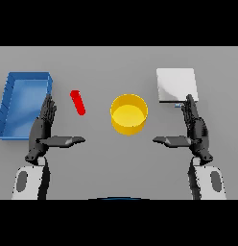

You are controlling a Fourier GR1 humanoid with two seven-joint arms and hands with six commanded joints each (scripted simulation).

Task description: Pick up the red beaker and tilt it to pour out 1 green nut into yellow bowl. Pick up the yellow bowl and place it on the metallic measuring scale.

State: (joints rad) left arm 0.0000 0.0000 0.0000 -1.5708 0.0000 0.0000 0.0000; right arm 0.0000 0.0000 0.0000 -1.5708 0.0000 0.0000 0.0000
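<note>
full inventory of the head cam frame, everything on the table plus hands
red beaker: 1, red, standing upright on the table left of centre, between tray and bowl
yellow bowl: 1, yellow, centre of the table, upright; no nut visible inside
measuring scale: 1, light metallic grey, far right, just behind the right hand
blue tray: 1, blue, far left edge, partly behind the left hand
table: 1, grey, under everything
left hand: 1, dark, lower left, fingers straight, thumb pointing inward, holding nothing
right hand: 1, dark, lower right, fingers straight, thumb pointing inward, holding nothing
</note>
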